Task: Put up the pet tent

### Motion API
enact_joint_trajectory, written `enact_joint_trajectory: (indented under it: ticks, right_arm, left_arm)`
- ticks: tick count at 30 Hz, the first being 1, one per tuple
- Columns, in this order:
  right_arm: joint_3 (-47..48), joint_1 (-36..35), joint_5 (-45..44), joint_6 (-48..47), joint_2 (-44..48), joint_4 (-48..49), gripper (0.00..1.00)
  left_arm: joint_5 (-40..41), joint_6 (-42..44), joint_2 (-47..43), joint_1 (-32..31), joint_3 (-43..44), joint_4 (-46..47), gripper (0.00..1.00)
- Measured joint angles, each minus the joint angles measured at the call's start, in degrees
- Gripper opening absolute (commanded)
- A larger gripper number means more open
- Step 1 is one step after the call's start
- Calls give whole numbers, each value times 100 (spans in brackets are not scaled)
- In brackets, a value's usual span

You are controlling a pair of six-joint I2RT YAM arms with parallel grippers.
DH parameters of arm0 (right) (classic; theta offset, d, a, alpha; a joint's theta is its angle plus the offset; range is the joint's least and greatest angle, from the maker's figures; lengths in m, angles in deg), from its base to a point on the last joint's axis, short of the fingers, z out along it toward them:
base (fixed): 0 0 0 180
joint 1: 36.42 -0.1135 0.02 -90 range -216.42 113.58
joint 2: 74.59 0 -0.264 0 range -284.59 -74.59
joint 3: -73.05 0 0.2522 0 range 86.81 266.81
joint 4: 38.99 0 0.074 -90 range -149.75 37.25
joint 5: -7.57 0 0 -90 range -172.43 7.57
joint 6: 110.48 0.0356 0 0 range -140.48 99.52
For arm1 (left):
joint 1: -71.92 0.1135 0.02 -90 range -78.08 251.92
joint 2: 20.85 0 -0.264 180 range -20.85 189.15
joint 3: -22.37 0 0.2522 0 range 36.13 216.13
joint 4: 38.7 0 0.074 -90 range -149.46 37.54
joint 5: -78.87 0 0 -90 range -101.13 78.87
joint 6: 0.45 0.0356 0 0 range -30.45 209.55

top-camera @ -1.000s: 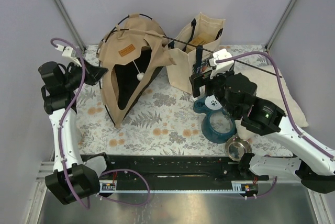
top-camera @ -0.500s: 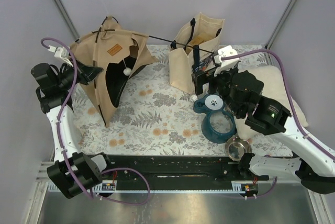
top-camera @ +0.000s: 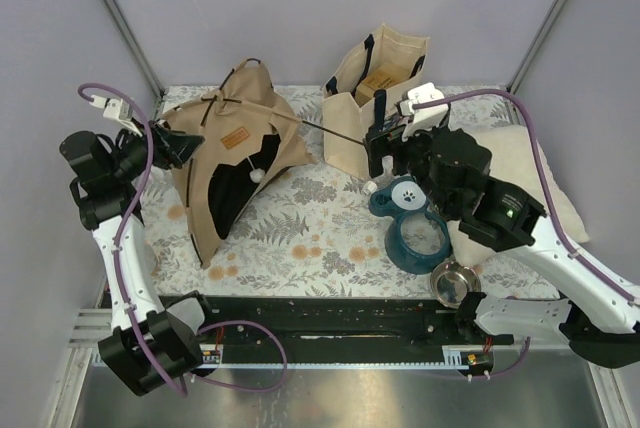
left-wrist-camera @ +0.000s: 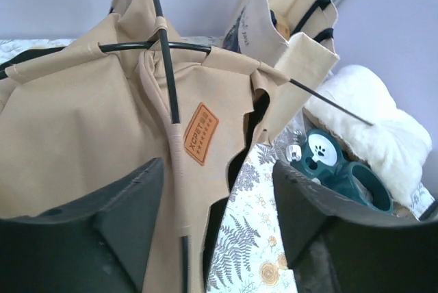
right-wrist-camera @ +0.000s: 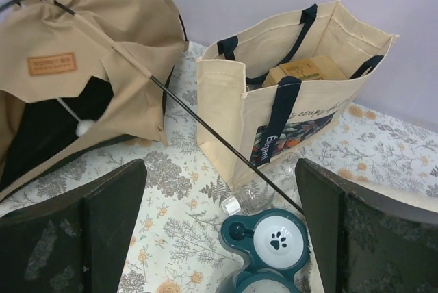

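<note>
1. left claw (top-camera: 178, 144) spread wide against the pet tent (top-camera: 225, 163) on its left flank; i judge nothing is clamped.
2. right claw (right-wrist-camera: 219, 163) also spread, hovering near the tote bag (top-camera: 375, 98), holding nothing.
3. tent sits at the back left of the worktop (top-camera: 300, 238), half raised, canvas slumped.
4. one black pole (right-wrist-camera: 205, 125) juts loose toward my right claw; seating it and squaring the frame remain, i judge.

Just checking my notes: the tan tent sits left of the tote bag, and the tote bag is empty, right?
Not quite. The tent does sit left of the tote bag, but the bag is not empty: the right wrist view shows a tan box inside it.
</note>
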State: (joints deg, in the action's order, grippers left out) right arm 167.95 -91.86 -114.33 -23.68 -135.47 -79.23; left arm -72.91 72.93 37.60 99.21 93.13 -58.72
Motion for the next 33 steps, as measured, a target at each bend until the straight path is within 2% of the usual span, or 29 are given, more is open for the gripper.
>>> enact_joint_trajectory:
  ticks: [2, 9, 16, 22, 27, 33]
  right_arm:
    - [0, 72, 17, 37, -105, -4, 100]
    - [-7, 254, 271, 155, -404, -70, 100]
    - [-15, 573, 861, 114, -654, -96, 99]
    - [-11, 1143, 1665, -345, -1226, -262, 99]
    - [-17, 1558, 2409, -1152, -1709, -378, 99]
    - [-7, 1646, 2588, -1987, -2033, -315, 97]
  left_arm:
    - [221, 13, -96, 2, -61, 0, 84]
    - [1141, -321, -173, -46, -214, -136, 93]
    - [2667, -483, -1108, -898, -98, -946, 97]
    - [3587, -787, -1513, -1012, 616, -1565, 97]
    - [3738, -1051, -1685, -1080, 697, -1996, 97]
    - [3510, -1392, -2105, -1427, 361, -2216, 97]
